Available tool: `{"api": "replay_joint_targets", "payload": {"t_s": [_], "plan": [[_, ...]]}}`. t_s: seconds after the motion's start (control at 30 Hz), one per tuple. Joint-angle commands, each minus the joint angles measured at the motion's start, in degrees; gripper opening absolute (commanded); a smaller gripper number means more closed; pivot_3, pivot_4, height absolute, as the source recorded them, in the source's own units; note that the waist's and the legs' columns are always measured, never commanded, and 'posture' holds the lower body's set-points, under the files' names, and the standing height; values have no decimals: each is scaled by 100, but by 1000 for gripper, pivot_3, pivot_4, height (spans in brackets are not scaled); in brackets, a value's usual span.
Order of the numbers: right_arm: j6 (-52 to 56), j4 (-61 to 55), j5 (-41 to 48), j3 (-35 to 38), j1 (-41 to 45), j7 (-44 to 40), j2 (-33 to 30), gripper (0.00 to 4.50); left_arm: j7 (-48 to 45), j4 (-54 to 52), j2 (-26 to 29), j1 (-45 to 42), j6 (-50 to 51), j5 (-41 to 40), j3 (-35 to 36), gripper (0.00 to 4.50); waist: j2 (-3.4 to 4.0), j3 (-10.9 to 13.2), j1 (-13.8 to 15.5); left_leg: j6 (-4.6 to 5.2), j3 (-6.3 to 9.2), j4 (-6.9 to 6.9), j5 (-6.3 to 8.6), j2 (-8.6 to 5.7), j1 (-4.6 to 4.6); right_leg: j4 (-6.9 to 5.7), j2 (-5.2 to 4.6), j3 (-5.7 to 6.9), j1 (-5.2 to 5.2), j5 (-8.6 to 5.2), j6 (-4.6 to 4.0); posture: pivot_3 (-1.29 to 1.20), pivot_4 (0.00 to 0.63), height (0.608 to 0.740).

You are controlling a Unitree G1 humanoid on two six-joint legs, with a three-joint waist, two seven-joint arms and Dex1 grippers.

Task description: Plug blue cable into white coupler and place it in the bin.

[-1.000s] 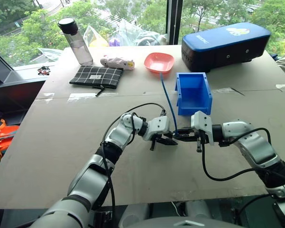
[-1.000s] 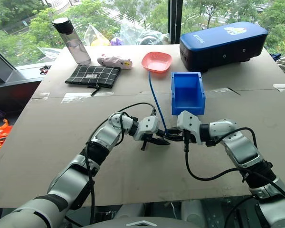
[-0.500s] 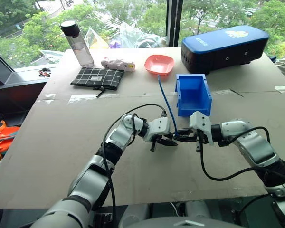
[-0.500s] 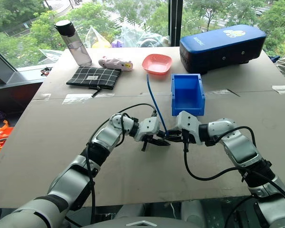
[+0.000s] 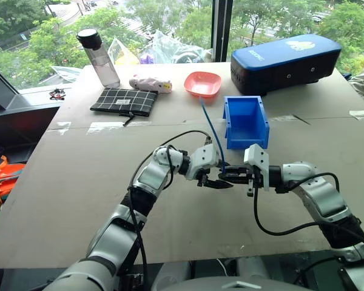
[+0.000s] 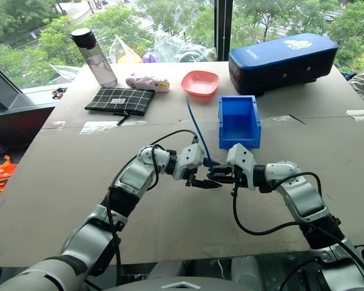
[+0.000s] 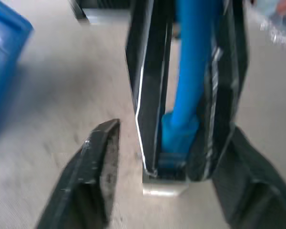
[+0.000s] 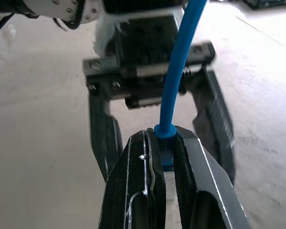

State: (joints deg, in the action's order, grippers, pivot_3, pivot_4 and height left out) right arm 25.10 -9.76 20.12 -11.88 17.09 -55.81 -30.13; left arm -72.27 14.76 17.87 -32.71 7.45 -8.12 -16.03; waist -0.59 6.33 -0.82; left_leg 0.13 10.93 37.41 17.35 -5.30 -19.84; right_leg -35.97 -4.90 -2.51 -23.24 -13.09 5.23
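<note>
The left gripper (image 5: 220, 181) has just opened its fingers, so the blue cable (image 5: 211, 130) stays clamped only in the right gripper (image 5: 230, 176), above the table near the bin (image 5: 246, 121), not yet plugged in.

place: indoor test space | cues: board-topped table (image 5: 79, 182), window (image 5: 170, 24) onto trees
</note>
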Motion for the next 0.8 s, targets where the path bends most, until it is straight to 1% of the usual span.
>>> {"api": "replay_joint_targets", "payload": {"t_s": [0.03,0.1,0.2,0.27,0.33,0.37,0.47,0.53,0.57,0.6,0.63,0.67,0.7,0.73,0.8], "plan": [[942,-909,943,1018,89,523,-55,0,448,-1590,326,631,1043,-603,513,4468,22,14,-11,0,8,-3,0,-2,-1,0,0,-3,-4,0,0,0,150,737],[1584,-1237,1469,1523,325,870,-131,0,881,-2505,429,1119,1624,-898,785,4468,32,20,-18,0,20,-13,0,-9,-16,-7,1,-28,-34,0,-1,0,150,737],[2247,-1082,1643,1851,922,1400,-216,0,1550,-3441,395,1581,2252,-1268,1117,4468,31,27,23,-1,31,-15,0,-17,-16,-2,2,-29,-36,1,-1,0,150,737],[2883,-391,1518,1883,1704,1947,-130,0,2031,-3882,315,1789,2495,-1481,1438,4468,29,27,58,-1,36,-12,0,-22,-16,-2,-1,-22,-29,1,-2,0,150,737],[3182,320,1411,1795,2365,2143,-41,0,2305,-4178,325,1969,2578,-1613,1655,4468,32,30,54,0,29,-9,0,-24,-15,-3,-3,-28,-30,2,-4,0,150,737],[3225,612,1342,1711,2585,2148,-24,0,2385,-4266,351,2030,2601,-1644,1698,4468,33,30,47,0,26,-10,0,-28,-15,-3,-3,-32,-31,3,-4,0,150,737],[2902,1904,800,1334,3209,2161,67,0,2584,-4503,462,2245,2587,-1700,1825,4468,33,30,47,-1,27,-18,0,-28,-15,4,-3,-28,-32,2,-5,0,150,737],[2598,2727,522,1244,3548,2149,138,867,2708,-4634,508,2358,2543,-1755,1887,4500,32,31,48,-1,24,-27,0,-28,-17,12,-7,-28,-35,2,-5,0,150,737],[2514,2978,443,1193,3655,2046,123,1198,2758,-4684,528,2397,2527,-1767,1896,4500,32,31,50,-1,21,-27,0,-28,-18,13,-10,-22,-37,2,-5,0,150,737],[2441,3117,385,1178,3717,1986,104,1641,2807,-4728,540,2437,2494,-1777,1911,4500,33,32,51,-1,19,-26,0,-30,-21,15,-15,-18,-38,2,-5,0,150,737],[2415,3047,372,1196,3692,1940,37,2166,2879,-4789,530,2477,2492,-1796,1934,4500,32,32,51,-1,18,-26,0,-31,-23,15,-18,-16,-40,2,-5,0,150,737],[2388,2934,374,1235,3641,1896,-22,2536,2942,-4843,539,2517,2480,-1815,1938,4500,33,32,50,-1,16,-23,0,-32,-28,17,-21,-15,-43,2,-5,0,150,737],[2332,2665,447,1339,3499,1827,-83,2732,2991,-4908,546,2572,2475,-1833,1942,4500,34,35,37,-1,16,-21,0,-33,-31,17,-23,-15,-44,2,-5,0,150,737],[2283,2374,533,1449,3332,1738,-140,3079,3042,-4967,557,2626,2483,-1859,1946,4500,34,35,41,-1,16,-20,0,-33,-33,17,-23,-15,-46,2,-5,0,150,737],[2223,1749,757,1686,2935,1557,-248,4060,3139,-5063,586,2737,2535,-1939,1983,4500,34,35,46,-1,24,-21,0,-32,-34,17,-22,-8,-45,2,-4,0,150,737]]}}
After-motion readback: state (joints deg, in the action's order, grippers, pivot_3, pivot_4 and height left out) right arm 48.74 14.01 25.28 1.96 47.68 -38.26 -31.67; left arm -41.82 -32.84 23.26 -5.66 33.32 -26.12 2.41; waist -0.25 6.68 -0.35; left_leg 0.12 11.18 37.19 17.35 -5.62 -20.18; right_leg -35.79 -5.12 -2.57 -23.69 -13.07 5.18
